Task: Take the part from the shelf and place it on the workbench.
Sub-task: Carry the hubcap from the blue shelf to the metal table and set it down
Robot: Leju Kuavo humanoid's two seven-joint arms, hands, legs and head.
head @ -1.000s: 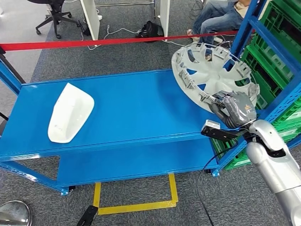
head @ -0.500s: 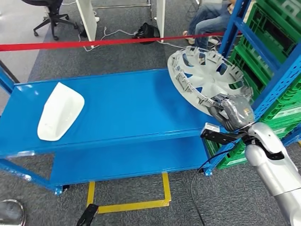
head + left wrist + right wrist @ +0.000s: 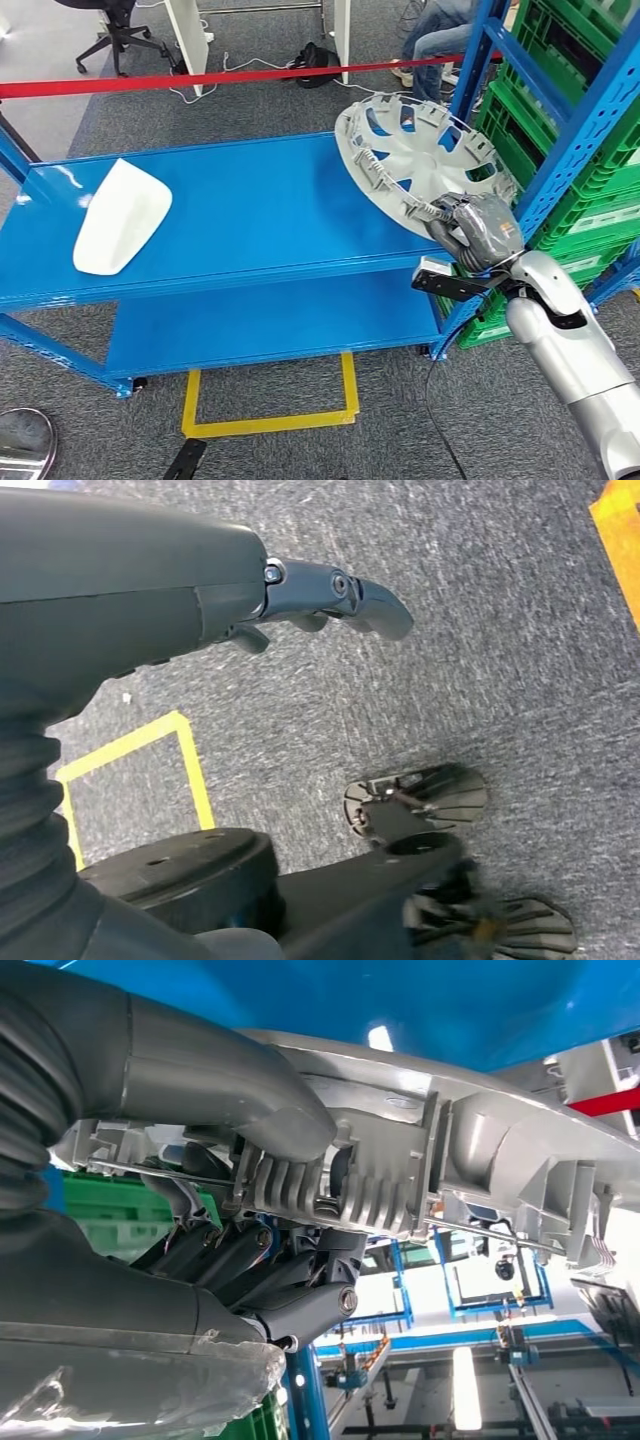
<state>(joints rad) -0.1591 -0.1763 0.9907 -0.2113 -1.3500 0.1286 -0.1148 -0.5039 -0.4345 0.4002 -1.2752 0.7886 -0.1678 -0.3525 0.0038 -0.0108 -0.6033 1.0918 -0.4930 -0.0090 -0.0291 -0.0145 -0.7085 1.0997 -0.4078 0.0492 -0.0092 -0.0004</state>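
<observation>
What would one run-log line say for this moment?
right robot hand: grips hubcap rim | hubcap: over blue workbench end | left robot hand: hangs empty

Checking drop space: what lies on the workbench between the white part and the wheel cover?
Nothing: in the head view, bare blue workbench runs between the white part and the wheel cover.
</observation>
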